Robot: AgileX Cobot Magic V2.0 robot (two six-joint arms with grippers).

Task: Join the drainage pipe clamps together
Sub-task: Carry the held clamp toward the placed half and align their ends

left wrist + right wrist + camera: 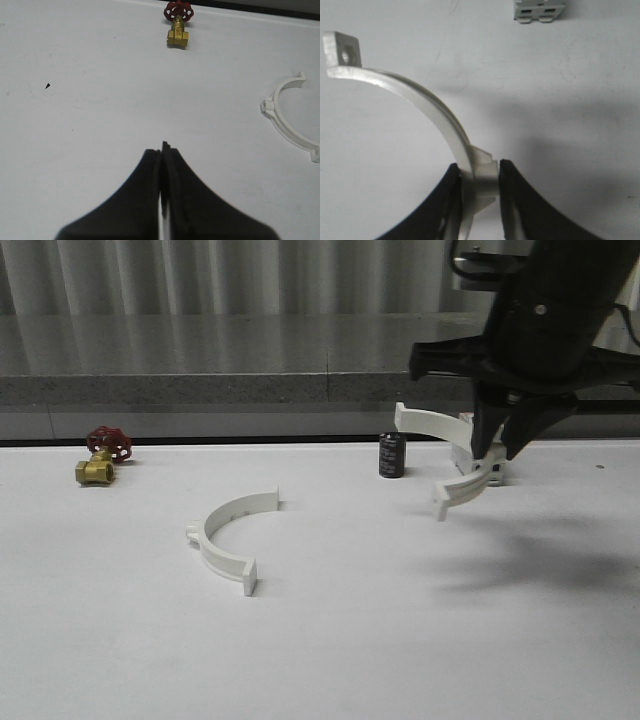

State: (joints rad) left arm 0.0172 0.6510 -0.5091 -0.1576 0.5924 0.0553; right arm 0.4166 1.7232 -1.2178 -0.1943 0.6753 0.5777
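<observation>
Right end effector (pixel 479 192): I have it pinching one half-clamp (pixel 440 455) at its side lug, mid-arc, lifted above the counter (pixel 330 640) on the right.
Left end effector (pixel 162 165): fingers pressed together, holding nothing, hanging over bare counter.
Other half-clamp (pixel 228 538): lying on the counter near the middle, well apart from the held one, open side facing right and away from me.
Handling: I judge both halves light, stiff and smooth plastic; the thin arc could twist in a pinch.
Where to hold: the lug gives flat faces, so I would grip the lying half there too, leaving the end tabs (pixel 342 50) free to meet.
Clutter: brass valve (pixel 100 455), black cylinder (pixel 391 455), white block (pixel 538 11).
</observation>
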